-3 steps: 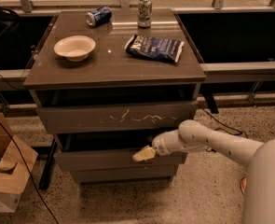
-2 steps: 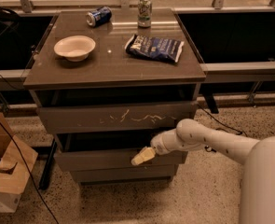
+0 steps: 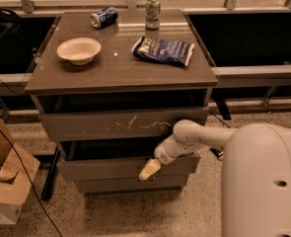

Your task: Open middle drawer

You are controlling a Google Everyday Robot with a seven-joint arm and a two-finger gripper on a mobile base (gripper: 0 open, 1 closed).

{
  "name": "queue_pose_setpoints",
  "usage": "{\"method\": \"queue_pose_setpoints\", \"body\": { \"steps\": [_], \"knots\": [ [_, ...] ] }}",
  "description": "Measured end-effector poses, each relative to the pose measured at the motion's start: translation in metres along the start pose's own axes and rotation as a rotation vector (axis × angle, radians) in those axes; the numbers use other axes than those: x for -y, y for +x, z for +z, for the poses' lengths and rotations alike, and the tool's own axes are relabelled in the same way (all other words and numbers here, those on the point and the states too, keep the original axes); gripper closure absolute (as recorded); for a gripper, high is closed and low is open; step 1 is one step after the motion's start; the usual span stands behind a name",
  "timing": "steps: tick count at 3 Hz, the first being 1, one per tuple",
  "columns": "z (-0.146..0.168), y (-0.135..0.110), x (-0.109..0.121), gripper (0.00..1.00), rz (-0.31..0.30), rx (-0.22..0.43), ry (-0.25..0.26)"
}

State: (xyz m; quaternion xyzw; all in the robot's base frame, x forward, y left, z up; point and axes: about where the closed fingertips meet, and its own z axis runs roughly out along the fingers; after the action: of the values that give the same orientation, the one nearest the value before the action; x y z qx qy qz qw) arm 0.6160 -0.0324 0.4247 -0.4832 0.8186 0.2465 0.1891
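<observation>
Camera view. Desk (image 3: 116, 69) with three drawer fronts, seen from above and in front.

On top: cream bowl (image 3: 79, 50) at left, dark blue snack bag (image 3: 162, 50) at right, blue can (image 3: 104, 17) lying on its side at the back, tall can (image 3: 153, 6) upright beside it.

Top front (image 3: 86, 126) carries white scratch marks. Below it the middle drawer (image 3: 105, 168), plain front, stands out a little, with a dark gap above its upper edge. The smallest front (image 3: 130, 184) sits lowest.

White arm reaches in from the right. Pincer (image 3: 149, 170), cream-tipped, lies against the middle drawer's front, right of centre, near its top edge. Pincer state: cannot tell.

Cardboard box (image 3: 7, 186) on the floor at left.
</observation>
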Motion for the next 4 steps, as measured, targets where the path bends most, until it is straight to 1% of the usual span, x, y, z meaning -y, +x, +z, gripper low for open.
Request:
{"method": "queue_pose_setpoints", "body": {
  "steps": [1,2,3,4],
  "knots": [
    [0.006,0.021,-0.014,0.37,-0.043,-0.165,-0.052],
    [0.004,0.02,-0.015,0.61,-0.043,-0.165,-0.052],
    [-0.001,0.035,-0.04,0.59,-0.053,-0.201,-0.111],
    [-0.001,0.034,-0.04,0.36,-0.053,-0.201,-0.111]
  ]
}}
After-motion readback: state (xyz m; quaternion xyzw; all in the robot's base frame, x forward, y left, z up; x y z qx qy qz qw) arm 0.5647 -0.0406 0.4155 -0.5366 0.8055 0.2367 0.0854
